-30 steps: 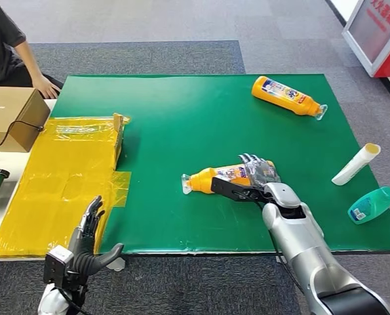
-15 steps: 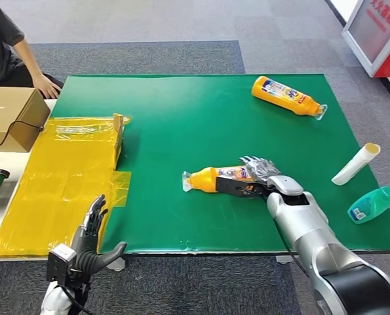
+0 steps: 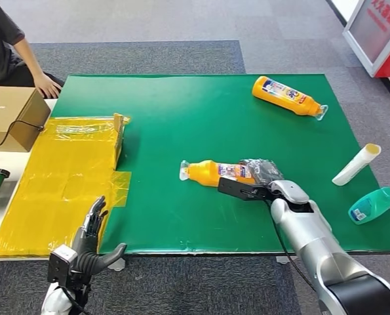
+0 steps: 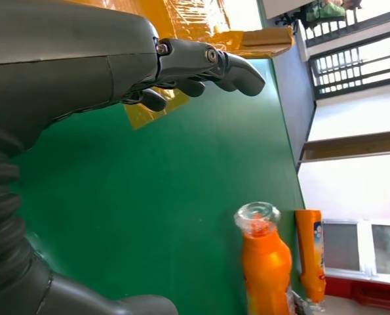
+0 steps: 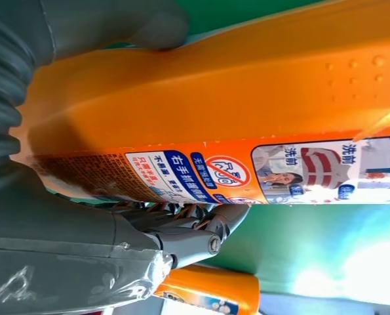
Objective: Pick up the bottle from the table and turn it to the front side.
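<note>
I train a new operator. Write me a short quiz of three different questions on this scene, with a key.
1. True or false: the right hand grips the base end of the near orange bottle, not its cap end.
2. Multiple choice: where does the second orange bottle lie? A) on the yellow plastic sheet B) on the green table, far right part C) in the left hand
3. Fill in: the left hand holds ______.

Key: 1. True; the clear cap points away from the hand. 2. B. 3. Nothing; its fingers are spread at the table's near edge.
</note>
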Robot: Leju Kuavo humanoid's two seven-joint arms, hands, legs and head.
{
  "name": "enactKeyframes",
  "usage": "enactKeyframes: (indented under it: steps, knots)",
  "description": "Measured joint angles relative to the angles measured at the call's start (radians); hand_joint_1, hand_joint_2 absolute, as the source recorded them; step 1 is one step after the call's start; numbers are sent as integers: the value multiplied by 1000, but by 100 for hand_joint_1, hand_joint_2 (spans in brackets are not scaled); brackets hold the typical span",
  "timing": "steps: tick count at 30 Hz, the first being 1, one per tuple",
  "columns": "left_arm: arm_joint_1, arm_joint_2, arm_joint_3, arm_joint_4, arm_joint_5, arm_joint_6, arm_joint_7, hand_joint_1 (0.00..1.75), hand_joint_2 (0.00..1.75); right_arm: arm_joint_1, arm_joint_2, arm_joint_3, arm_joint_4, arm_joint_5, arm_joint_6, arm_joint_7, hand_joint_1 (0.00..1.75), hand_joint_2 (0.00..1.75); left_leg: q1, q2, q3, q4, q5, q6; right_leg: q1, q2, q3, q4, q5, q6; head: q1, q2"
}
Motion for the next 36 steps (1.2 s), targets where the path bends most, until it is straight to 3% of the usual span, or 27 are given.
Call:
enactKeyframes:
  steps: [7, 12, 18, 23, 36]
  knots:
    - [5, -17, 29, 2, 42, -133, 0, 0, 175, 233, 37, -24, -397, -172, -8, -8, 175, 175, 0, 0, -1, 0, -1, -1, 0, 0, -1, 0, -1, -1, 0, 0]
    - [-22, -41, 77, 32, 146, -307, 72, 0, 175, 325, 96, -35, -518, -263, -7, -85, 175, 175, 0, 0, -1, 0, -2, -1, 0, 0, -1, 0, -1, -1, 0, 0]
    - [-70, -52, 79, 75, 207, -372, 160, 0, 175, 377, 187, -22, -525, -312, -28, -160, 175, 175, 0, 0, -1, 0, -1, -1, 0, 0, -1, 0, -1, -1, 0, 0]
    - [-103, -44, 26, 85, 258, -403, 204, 0, 175, 382, 237, 18, -472, -307, -65, -199, 175, 175, 0, 0, -1, 0, 0, 0, 0, 0, -1, 0, -1, -1, 0, 0]
    - [-160, 24, -165, 88, 191, -285, 220, 0, 175, 376, 299, 119, -294, -300, -145, -241, 175, 175, 0, 0, -1, 0, 0, 0, 0, 0, -1, 0, -1, -1, 0, 0]
